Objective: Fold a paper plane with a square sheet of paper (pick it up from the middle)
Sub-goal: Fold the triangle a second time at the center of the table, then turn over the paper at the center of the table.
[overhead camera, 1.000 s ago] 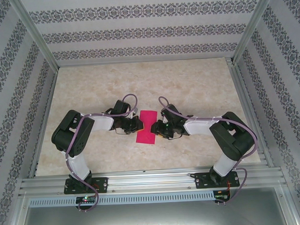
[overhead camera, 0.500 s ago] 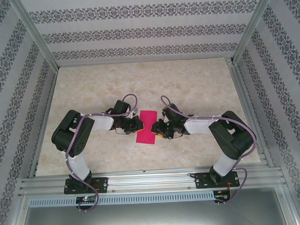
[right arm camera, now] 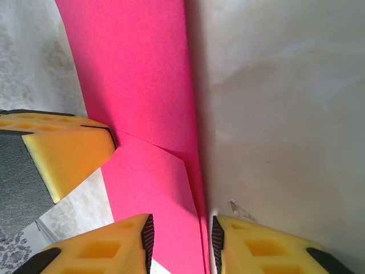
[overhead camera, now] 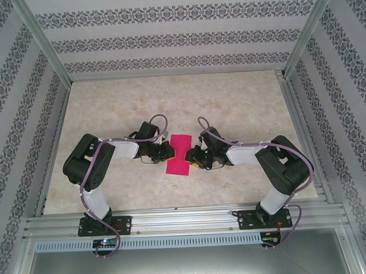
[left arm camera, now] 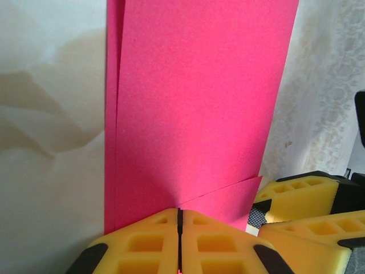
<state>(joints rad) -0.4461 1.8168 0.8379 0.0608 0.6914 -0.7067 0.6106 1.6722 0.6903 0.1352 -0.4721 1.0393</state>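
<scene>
The square sheet of paper (overhead camera: 179, 154) is flanked by the clenched left claw (left arm camera: 179, 214) and the released right claw (right arm camera: 181, 221) astride its right edge. Open table (overhead camera: 230, 99) is seen beyond.

A pale marbled tabletop (overhead camera: 242, 105) lies under the left gripper (overhead camera: 167, 151) and the right gripper (overhead camera: 193, 156) and spreads out far beyond them. Walls (overhead camera: 167, 41) papered in grey floral stripes stand well past both and out to either side. An aluminium rail (overhead camera: 186, 220) crosses on their near side, well apart.
</scene>
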